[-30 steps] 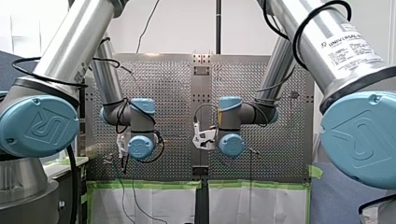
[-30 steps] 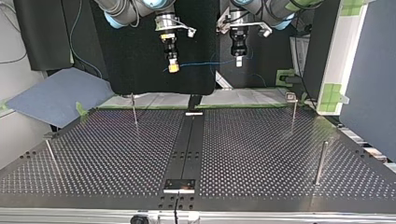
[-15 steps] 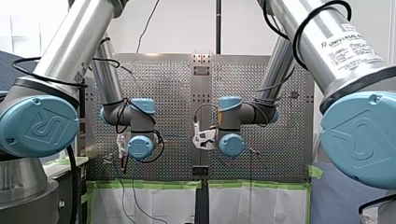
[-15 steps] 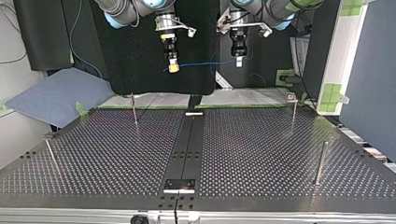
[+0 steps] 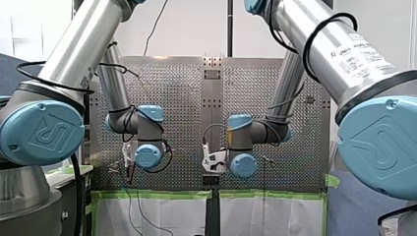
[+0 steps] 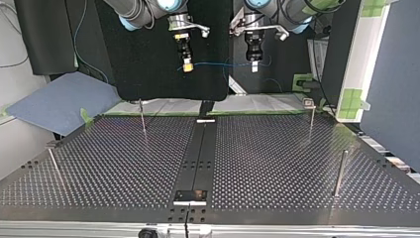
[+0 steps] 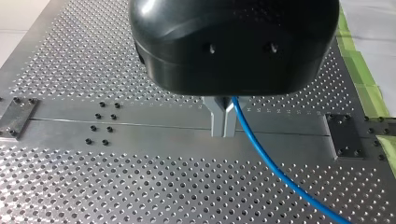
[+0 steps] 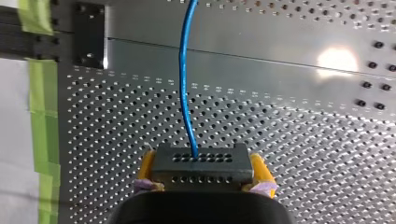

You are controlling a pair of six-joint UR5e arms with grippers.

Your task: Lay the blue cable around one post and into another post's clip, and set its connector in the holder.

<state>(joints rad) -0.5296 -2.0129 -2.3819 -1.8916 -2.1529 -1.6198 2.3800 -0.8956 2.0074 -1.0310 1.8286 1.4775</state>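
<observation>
Blue cable: my left fingers; connector: my right fingers — nr table edge.

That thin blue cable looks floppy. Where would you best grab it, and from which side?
Probably at its end, on the dark rectangular connector block: it looks rigid with flat opposite sides, so pads close squarely from either side, as my right gripper does. The thin blue cable itself is round and limp; my left gripper pinches it across, from above.
</observation>
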